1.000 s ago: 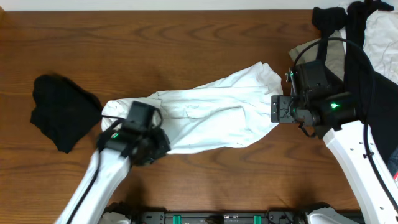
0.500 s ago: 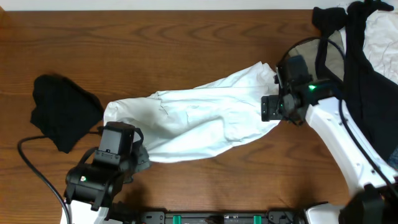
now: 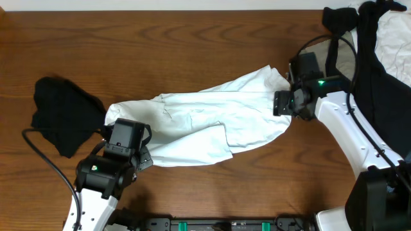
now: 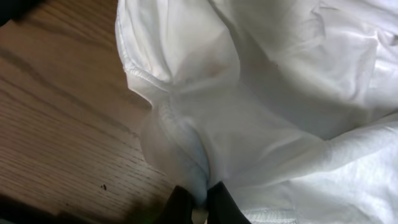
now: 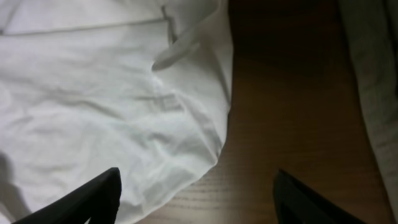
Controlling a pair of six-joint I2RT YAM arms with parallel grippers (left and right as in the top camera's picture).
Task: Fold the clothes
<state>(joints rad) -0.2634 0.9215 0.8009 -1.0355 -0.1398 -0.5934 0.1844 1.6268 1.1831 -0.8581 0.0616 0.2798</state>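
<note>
A large white T-shirt [image 3: 199,125] lies bunched and stretched across the middle of the wooden table [image 3: 192,45]. My left gripper [image 3: 142,159] sits at the shirt's lower left corner. In the left wrist view the left gripper [image 4: 200,202] is shut on a pinched fold of the white T-shirt [image 4: 261,93]. My right gripper [image 3: 280,102] hovers at the shirt's right end. From the right wrist its dark fingers [image 5: 93,199] stand wide apart, the right gripper [image 5: 198,199] open over the hem of the shirt [image 5: 112,106], holding nothing.
A crumpled black garment [image 3: 64,115] lies on the table at the left. A pile of black [image 3: 372,58], white [image 3: 395,29] and beige [image 3: 321,54] clothes fills the right back corner, close behind the right arm. Bare wood [image 5: 292,106] shows beside the hem.
The left arm drew back toward the front left with the shirt's corner, and a flap now overlaps along the shirt's lower edge. The right gripper moved down toward the shirt's right end, jaws narrowing slightly.
</note>
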